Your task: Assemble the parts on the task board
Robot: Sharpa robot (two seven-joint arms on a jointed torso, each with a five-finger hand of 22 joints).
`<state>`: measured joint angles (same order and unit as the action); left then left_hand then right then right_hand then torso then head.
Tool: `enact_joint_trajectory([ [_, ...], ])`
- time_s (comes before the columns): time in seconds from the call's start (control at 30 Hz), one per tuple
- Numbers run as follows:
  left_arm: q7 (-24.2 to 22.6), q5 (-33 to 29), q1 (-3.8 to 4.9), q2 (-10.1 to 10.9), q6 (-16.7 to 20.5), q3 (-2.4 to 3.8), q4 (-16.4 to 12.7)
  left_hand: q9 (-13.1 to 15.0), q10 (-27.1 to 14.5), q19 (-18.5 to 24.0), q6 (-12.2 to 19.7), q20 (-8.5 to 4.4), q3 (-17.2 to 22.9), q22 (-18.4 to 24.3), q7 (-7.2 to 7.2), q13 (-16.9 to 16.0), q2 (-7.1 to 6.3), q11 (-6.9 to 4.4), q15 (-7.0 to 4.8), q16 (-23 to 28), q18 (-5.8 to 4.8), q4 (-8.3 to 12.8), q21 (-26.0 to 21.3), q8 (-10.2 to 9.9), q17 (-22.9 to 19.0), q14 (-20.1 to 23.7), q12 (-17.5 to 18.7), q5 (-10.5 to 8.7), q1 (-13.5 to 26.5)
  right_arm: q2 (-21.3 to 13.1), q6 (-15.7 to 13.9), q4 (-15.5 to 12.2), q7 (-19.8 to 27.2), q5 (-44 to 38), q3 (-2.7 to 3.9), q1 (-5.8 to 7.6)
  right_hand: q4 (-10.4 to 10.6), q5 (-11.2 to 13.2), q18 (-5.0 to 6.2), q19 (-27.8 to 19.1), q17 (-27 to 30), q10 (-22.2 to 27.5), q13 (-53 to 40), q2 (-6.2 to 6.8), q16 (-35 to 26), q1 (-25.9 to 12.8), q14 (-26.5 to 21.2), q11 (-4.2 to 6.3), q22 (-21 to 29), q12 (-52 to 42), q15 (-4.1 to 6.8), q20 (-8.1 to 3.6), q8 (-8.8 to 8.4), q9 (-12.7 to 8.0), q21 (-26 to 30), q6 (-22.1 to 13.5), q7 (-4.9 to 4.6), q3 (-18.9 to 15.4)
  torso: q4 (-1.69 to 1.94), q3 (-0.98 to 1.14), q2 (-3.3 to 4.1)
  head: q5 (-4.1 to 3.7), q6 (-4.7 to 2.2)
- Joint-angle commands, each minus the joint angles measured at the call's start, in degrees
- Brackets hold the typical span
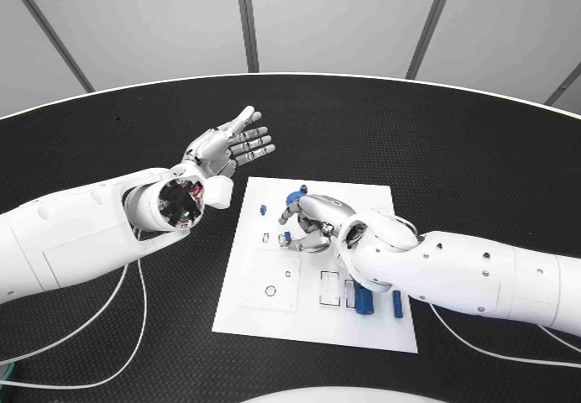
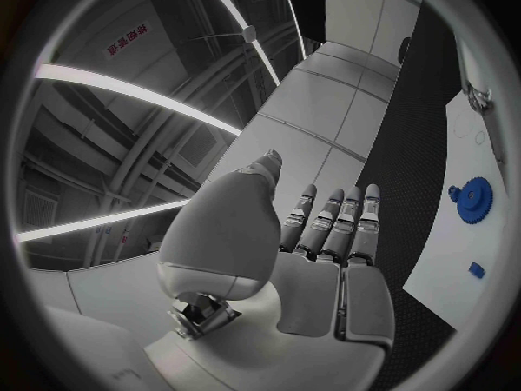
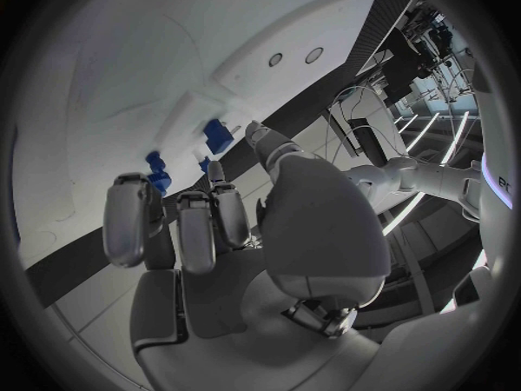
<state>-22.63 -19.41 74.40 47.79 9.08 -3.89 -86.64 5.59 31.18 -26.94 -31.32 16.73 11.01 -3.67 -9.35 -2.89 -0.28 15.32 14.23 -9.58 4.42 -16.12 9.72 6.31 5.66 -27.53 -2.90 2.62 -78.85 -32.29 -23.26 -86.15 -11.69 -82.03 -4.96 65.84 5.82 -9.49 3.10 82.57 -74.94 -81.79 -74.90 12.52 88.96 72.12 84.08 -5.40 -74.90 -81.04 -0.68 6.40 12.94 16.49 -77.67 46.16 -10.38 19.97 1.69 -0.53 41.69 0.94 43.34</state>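
Black tabletop (image 1: 460,151) fills the scene, round-edged, with grey wall panels beyond it. At its centre lies the white task board (image 1: 254,311), a rectangular plate with small cut-outs and outlines on its surface. From the left side comes the left arm, and the left hand (image 1: 230,144) is raised above the table just beyond the board's far left corner, palm sideways, fingers (image 2: 331,222) straight and slightly spread, holding nothing. In the left wrist view the same hand shows flat and open, with the board's edge beside it carrying a blue gear (image 2: 473,201) and a small blue piece (image 2: 477,270). The right arm reaches in from the right side, and the right hand (image 1: 317,222) is low over the middle of the board, fingers curled downward around small blue parts (image 1: 295,198) near the board's far edge. In the right wrist view its fingertips (image 3: 224,202) sit close beside the blue pieces (image 3: 216,135); whether they actually grip one cannot be told. Two blue bars (image 1: 363,298) lie near the board's near right side, partly hidden by the right forearm.
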Motion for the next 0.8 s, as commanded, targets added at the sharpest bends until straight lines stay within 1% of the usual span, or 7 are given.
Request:
enact_joint_trajectory([
  [0.03,1.00,0.47,0.00,0.01,-2.33,0.00,0.55,0.66,4.30,-3.67,-3.27,-0.04,0.52,-0.43,-7.53,-0.40,-0.58,-0.35,-0.56,-1.78,0.63,0.52,1.53,1.03,0.84,-3.75,-0.98,0.29,-1.56,-2.21,-2.90,-2.57,3.38,0.01,0.02,0.02,1.52,0.12,0.77,-0.76,-9.47,1.38,-4.14,-1.21,-0.95,2.53,4.61,-0.34,-2.48,1.35,-0.39,0.68,-0.68,-0.51,1.71,-1.05,-0.16,-5.06,-0.12,0.09,-0.26,0.13,-0.12],
  [0.33,6.28,3.75,0.00,-0.03,-9.14,0.00,3.21,3.70,23.81,-17.60,-18.39,-0.52,4.43,-2.16,-4.33,-1.48,-3.17,-4.47,-5.67,-10.97,6.19,6.32,7.58,6.65,5.00,-23.51,-5.86,0.37,-8.77,-10.73,-5.73,-10.28,13.94,10.52,0.07,1.73,4.52,1.19,3.16,-6.25,-0.46,6.72,2.47,-2.53,-5.44,7.17,2.08,0.77,6.25,7.75,0.46,-0.13,0.23,-0.72,12.60,0.76,0.85,-9.81,-0.48,0.18,-1.08,0.34,-0.31],
  [0.57,17.80,14.73,0.14,0.36,-14.39,0.02,5.93,4.78,39.76,-33.46,-24.46,-8.45,10.45,-8.20,-0.39,-2.52,-5.02,-9.91,-12.92,-26.24,6.14,8.60,20.77,9.13,13.61,-45.18,-9.08,0.57,-7.29,-20.05,-6.97,-14.24,17.28,23.15,0.04,3.82,5.54,-0.47,4.16,-8.20,5.01,9.21,7.62,-2.85,-9.35,8.56,0.69,1.46,11.18,12.68,1.13,-0.83,1.43,-0.66,19.04,3.61,1.43,-8.21,-0.84,0.51,-2.15,0.23,-0.06],
  [0.63,21.82,18.15,0.36,0.26,-16.11,0.02,6.70,4.83,41.05,-33.68,-23.80,-8.97,10.24,-8.98,-0.39,-3.22,-5.29,-10.36,-12.95,-29.67,6.04,7.20,22.14,8.89,15.91,-45.73,-9.81,0.36,-4.56,-22.03,-7.87,-14.63,17.63,25.11,0.03,4.16,6.04,-0.90,4.57,-8.99,7.31,10.17,9.50,-2.57,-11.05,8.56,0.10,1.60,13.28,14.52,1.25,-0.92,1.38,-0.82,21.71,3.54,1.43,-7.87,-0.87,0.60,-2.41,0.26,0.04],
  [0.7,26.42,22.00,0.79,-0.02,-17.71,0.02,7.46,5.59,42.18,-36.13,-23.62,-10.01,9.77,-10.50,0.40,-4.98,-5.85,-11.07,-13.74,-37.24,6.15,5.17,25.18,9.89,20.48,-48.01,-11.73,0.13,-1.47,-23.90,-9.02,-14.80,17.55,26.83,0.03,4.52,6.52,-1.05,4.94,-9.71,8.85,11.02,11.17,-2.27,-12.42,8.58,-0.35,1.59,15.12,16.20,1.29,-1.01,1.37,-0.94,24.11,3.52,1.52,-7.65,-0.89,0.67,-2.53,0.29,0.06],
  [0.77,30.67,26.16,1.35,-0.55,-18.95,0.01,8.31,7.29,41.24,-40.39,-22.66,-11.68,9.37,-13.67,1.06,-8.49,-6.36,-11.90,-14.61,-54.95,5.87,3.46,31.20,12.32,38.83,-51.42,-15.46,0.28,-0.19,-25.56,-10.28,-14.75,17.41,28.42,0.03,4.79,7.06,-1.22,5.02,-9.71,8.89,10.94,11.65,-1.92,-12.67,8.20,-0.25,1.63,15.74,16.57,1.33,-1.05,1.45,-0.99,24.93,3.65,1.58,-7.79,-0.91,0.76,-2.68,0.29,0.04],
  [0.8,32.14,27.64,1.57,-0.82,-19.41,0.01,8.67,7.65,40.87,-40.04,-22.35,-11.74,9.42,-14.05,0.97,-9.22,-6.14,-11.70,-14.55,-56.81,5.85,3.00,31.77,12.84,41.29,-51.11,-16.21,0.49,-0.03,-26.11,-10.75,-14.71,17.35,28.97,0.03,4.87,7.17,-1.29,5.10,-9.83,9.13,11.14,12.05,-1.85,-12.87,8.16,-0.30,1.65,16.09,16.94,1.34,-1.06,1.47,-1.00,25.38,3.66,1.60,-7.82,-0.94,0.79,-2.82,0.31,0.15],
])
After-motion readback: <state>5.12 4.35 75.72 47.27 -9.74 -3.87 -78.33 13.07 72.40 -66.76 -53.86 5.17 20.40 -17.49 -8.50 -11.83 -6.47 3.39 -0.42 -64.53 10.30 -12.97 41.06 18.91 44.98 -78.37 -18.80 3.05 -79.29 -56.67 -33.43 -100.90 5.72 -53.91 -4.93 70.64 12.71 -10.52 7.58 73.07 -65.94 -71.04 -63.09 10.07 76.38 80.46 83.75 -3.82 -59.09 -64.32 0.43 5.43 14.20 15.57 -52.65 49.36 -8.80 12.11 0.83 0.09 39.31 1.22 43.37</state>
